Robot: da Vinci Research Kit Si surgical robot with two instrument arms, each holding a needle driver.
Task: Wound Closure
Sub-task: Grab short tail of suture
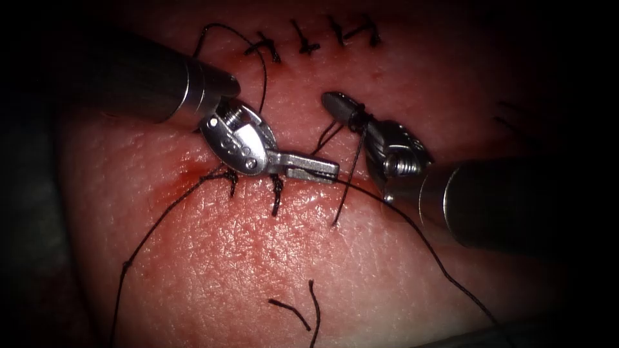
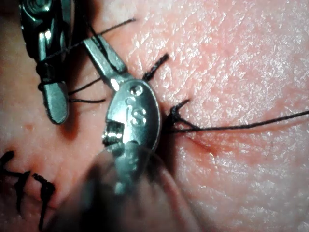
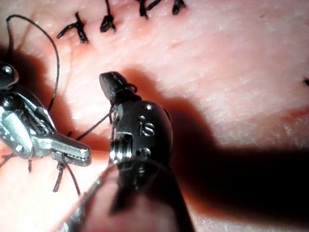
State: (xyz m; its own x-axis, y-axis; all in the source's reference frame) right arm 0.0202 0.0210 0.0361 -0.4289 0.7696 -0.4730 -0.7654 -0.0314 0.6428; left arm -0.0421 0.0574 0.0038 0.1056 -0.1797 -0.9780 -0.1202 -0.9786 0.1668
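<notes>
The left gripper (image 1: 322,169) is seen pressed together, and a strand of the thread (image 1: 412,227) appears to be pinched at its tip, just above the stitches (image 1: 276,191) on the cut (image 1: 213,174). The right gripper (image 1: 335,103) is also pressed together; the thread is wound around its closed jaws, but it cannot be told whether anything is pinched between them. Between the two grippers, short strands are stretched down to the tissue (image 1: 258,258), and a long strand is led away below the right gripper. A tail is run out to the left of the left gripper, near the red fluid (image 1: 187,177). Behind both grippers a row of finished stitches (image 1: 303,42) is seen, and cut ends of thread (image 1: 300,309) are lying well in front. The needle cannot be made out. To do a knot well here, it is judged that the loops should be kept on the jaws and both strands pulled evenly and low, so the tissue is not lifted.
</notes>
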